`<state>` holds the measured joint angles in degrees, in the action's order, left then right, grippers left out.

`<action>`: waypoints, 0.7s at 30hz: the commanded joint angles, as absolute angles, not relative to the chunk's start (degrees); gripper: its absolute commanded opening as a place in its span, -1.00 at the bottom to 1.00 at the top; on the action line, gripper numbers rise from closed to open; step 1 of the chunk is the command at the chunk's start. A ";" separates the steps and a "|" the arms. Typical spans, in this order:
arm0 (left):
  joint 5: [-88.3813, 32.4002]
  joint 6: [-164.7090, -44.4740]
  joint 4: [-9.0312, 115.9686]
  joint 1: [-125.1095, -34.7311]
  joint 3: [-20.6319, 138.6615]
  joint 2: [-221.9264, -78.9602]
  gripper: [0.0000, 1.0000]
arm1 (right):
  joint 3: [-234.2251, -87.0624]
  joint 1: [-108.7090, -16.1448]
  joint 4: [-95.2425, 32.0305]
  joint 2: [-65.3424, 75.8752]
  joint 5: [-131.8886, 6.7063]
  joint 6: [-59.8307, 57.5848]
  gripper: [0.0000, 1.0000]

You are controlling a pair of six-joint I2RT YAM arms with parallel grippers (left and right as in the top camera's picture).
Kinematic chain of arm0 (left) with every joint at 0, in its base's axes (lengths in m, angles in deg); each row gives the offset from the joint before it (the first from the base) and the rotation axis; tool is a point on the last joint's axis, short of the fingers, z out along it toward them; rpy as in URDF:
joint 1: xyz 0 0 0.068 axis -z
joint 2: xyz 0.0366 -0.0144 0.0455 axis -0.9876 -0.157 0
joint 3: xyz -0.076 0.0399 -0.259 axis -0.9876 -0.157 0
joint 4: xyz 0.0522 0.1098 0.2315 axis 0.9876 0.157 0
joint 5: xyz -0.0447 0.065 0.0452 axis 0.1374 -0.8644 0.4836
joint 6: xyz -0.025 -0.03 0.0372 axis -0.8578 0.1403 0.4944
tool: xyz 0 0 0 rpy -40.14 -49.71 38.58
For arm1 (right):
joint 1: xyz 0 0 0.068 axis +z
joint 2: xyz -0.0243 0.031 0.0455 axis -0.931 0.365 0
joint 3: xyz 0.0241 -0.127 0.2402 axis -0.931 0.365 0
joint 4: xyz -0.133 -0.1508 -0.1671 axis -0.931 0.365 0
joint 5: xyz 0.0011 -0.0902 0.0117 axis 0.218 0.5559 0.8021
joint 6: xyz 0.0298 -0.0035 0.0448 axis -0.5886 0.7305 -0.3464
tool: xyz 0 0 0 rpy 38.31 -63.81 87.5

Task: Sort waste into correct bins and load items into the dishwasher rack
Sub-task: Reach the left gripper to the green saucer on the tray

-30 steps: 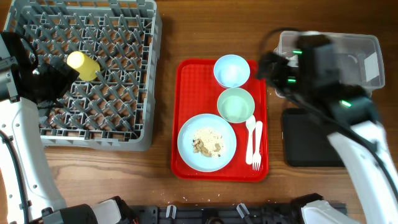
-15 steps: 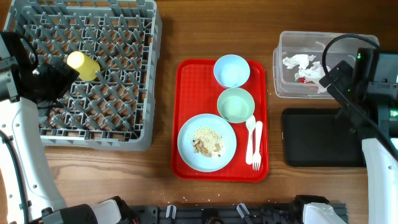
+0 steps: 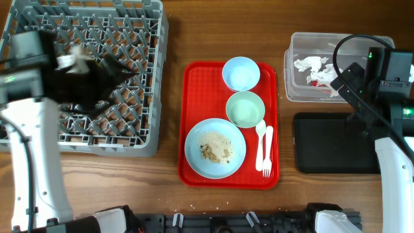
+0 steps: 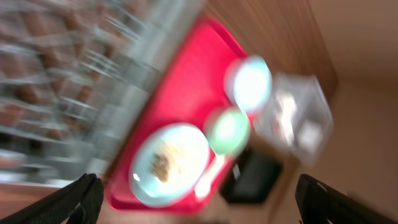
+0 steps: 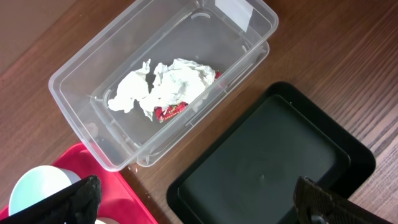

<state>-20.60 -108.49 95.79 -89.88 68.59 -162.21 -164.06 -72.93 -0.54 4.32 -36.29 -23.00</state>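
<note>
Motion smears the left wrist view: ahead of the left hand (image 4: pixel 199 208), the dishwasher rack (image 4: pixel 62 74), plate (image 4: pixel 189 146) and food scraps (image 4: pixel 163 163) are streaks without detail, and the hand's fingers (image 4: pixel 84 196) are cropped at the bottom corners. Overhead, the blurred left arm (image 3: pixel 71 77) hides the rack's middle. Beneath the right hand (image 5: pixel 199 204), the black tray (image 5: pixel 267 162) and pale blue bowl (image 5: pixel 28 190) run off the edge.

A wooden table (image 3: pixel 171 181) carries a grey rack (image 3: pixel 154 97) at one end, a red tray (image 3: pixel 200 97) mid-table, a clear tub (image 3: pixel 303 85) beside a black tray (image 3: pixel 330 145)
</note>
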 commanded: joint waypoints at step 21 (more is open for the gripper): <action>-60.45 -111.60 63.56 -31.56 68.61 -191.52 0.79 | -164.00 -73.10 -0.69 4.53 -35.13 -23.24 0.99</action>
